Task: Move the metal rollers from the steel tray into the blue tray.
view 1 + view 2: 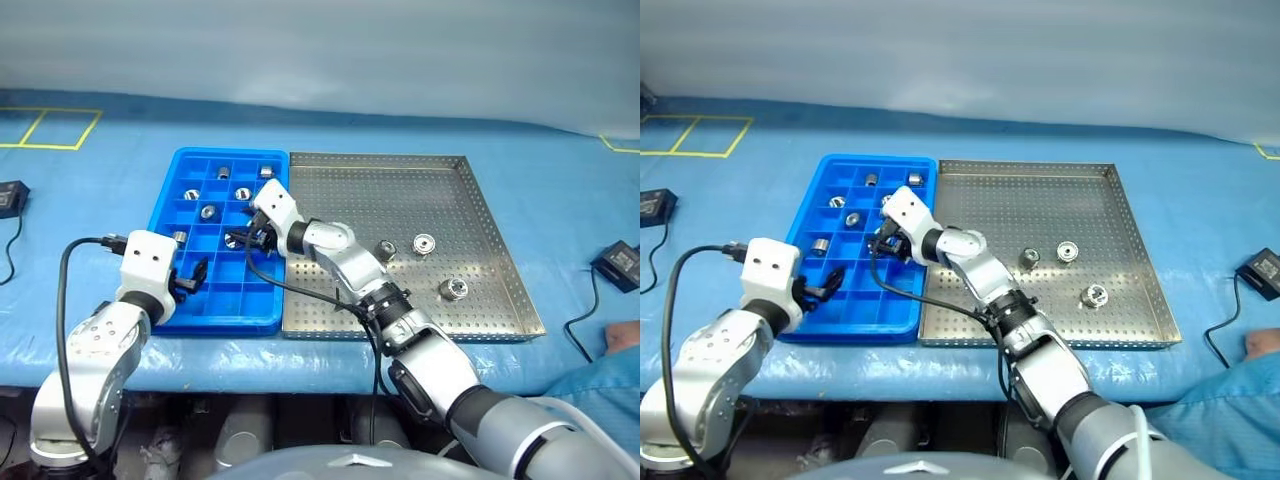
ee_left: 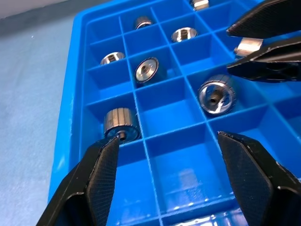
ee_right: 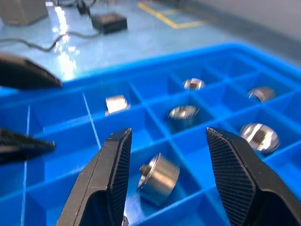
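Note:
The blue tray [image 1: 160,300] lies left of the steel tray [image 1: 400,180] and touches it. Three metal rollers [image 1: 424,243] remain on the steel tray's perforated floor, at its right middle. Several rollers [image 1: 208,212] sit in the blue tray's compartments. My right gripper [image 3: 169,134] reaches across the blue tray's right side and is open. A roller [image 3: 157,179] lies tilted in the compartment just below its fingers. My left gripper [image 2: 170,143] hangs open and empty over the blue tray's near left part, close to a ribbed roller [image 2: 120,123].
A person's hand [image 1: 625,335] and blue sleeve rest at the table's right front edge. Black power adapters with cables lie at the far left [image 1: 12,197] and at the right [image 1: 620,265]. Yellow tape lines [image 1: 60,130] mark the blue table cover at the back left.

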Action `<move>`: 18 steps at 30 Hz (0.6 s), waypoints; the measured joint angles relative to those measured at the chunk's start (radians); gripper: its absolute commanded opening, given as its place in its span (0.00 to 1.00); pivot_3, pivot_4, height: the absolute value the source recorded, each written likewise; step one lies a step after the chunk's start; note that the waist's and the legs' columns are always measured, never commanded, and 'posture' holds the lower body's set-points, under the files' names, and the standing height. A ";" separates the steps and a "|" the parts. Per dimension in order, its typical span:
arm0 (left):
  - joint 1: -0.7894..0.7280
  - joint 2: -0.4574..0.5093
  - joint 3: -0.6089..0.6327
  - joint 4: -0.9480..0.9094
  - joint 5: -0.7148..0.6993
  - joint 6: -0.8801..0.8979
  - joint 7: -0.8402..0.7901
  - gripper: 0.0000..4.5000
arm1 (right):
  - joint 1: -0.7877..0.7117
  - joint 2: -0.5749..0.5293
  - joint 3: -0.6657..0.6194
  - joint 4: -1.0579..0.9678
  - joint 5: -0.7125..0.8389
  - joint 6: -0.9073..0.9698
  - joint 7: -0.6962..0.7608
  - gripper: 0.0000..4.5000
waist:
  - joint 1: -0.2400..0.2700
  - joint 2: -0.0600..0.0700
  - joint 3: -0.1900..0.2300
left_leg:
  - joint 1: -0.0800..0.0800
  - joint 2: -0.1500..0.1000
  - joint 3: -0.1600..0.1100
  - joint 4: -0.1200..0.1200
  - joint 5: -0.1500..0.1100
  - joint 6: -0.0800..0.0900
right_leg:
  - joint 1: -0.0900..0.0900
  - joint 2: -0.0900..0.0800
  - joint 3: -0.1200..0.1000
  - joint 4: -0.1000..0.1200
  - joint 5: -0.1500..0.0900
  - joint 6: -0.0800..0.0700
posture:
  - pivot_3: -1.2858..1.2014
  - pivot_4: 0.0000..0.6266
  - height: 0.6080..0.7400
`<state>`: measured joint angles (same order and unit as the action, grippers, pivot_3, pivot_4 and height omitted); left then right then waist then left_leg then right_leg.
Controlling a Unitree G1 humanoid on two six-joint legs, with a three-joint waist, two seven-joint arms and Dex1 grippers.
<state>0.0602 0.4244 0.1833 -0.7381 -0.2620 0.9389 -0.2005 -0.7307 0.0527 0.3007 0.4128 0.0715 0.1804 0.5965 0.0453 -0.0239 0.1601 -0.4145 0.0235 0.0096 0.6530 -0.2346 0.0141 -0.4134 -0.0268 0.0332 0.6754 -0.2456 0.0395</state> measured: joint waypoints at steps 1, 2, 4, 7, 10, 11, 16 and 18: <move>-0.019 -0.015 -0.008 0.003 -0.015 -0.009 -0.007 0.81 | 0.021 -0.023 -0.010 -0.090 0.005 0.022 -0.007 0.59 | 0.000 0.000 0.000 | 0.000 -0.001 -0.001 0.000 0.000 0.000 | 0.001 -0.001 -0.001 0.000 0.000 0.000 | 0.57 0.24 1.00; -0.046 -0.031 -0.020 0.009 -0.028 -0.017 -0.020 0.81 | 0.053 -0.055 -0.022 -0.201 0.012 0.052 -0.010 0.59 | 0.002 0.000 0.000 | -0.001 -0.001 -0.003 0.001 0.000 0.000 | 0.001 -0.002 -0.003 0.000 0.000 0.000 | 0.56 0.24 1.00; -0.112 -0.064 -0.049 0.037 -0.062 -0.045 -0.053 0.81 | 0.134 -0.136 -0.054 -0.435 0.029 0.135 -0.012 0.59 | 0.004 0.000 0.000 | -0.001 -0.003 -0.006 0.001 0.000 0.000 | 0.003 -0.003 -0.007 -0.002 0.000 0.000 | 0.55 0.24 1.00; -0.207 -0.089 -0.133 0.092 -0.092 -0.082 -0.112 0.81 | 0.251 -0.256 -0.122 -0.703 0.055 0.267 -0.021 0.59 | -0.006 0.000 0.000 | -0.002 -0.003 -0.006 0.001 0.000 0.000 | 0.004 -0.003 -0.008 -0.002 0.000 0.000 | 0.52 0.24 1.00; -0.305 -0.099 -0.259 0.176 -0.091 -0.117 -0.172 0.81 | 0.385 -0.392 -0.164 -0.894 0.073 0.387 -0.013 0.59 | -0.024 0.001 0.000 | -0.001 -0.003 -0.006 0.001 0.000 0.001 | 0.004 0.000 -0.008 -0.002 0.000 0.000 | 0.50 0.24 1.00; -0.333 -0.101 -0.295 0.213 -0.087 -0.126 -0.187 0.81 | 0.425 -0.424 -0.164 -0.938 0.074 0.416 -0.010 0.59 | -0.033 0.001 0.000 | -0.001 -0.002 -0.005 0.001 0.000 0.001 | 0.004 0.001 -0.008 -0.002 -0.001 -0.001 | 0.49 0.24 1.00; -0.435 -0.107 -0.451 0.429 -0.023 -0.192 -0.266 0.81 | 0.549 -0.479 -0.161 -1.075 0.104 0.511 -0.018 0.59 | -0.091 0.002 0.000 | 0.000 -0.002 -0.004 0.002 0.000 0.001 | 0.004 0.006 -0.005 -0.002 -0.001 -0.001 | 0.46 0.24 1.00; -0.465 -0.121 -0.483 0.519 0.007 -0.227 -0.277 0.81 | 0.579 -0.492 -0.157 -1.098 0.104 0.532 -0.032 0.59 | -0.103 0.002 0.000 | -0.001 -0.002 -0.005 0.004 0.000 0.001 | 0.004 0.007 -0.005 -0.001 -0.001 -0.001 | 0.45 0.24 1.00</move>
<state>-0.4046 0.3037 -0.3000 -0.2190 -0.2553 0.7122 -0.4775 -0.1517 -0.4395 0.1434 -0.6854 0.1760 0.7119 0.5648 -0.0574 -0.0219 0.1597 -0.4150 0.0211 0.0050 0.6571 -0.2344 0.0147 -0.4091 -0.0199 0.0283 0.6744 -0.2468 0.0389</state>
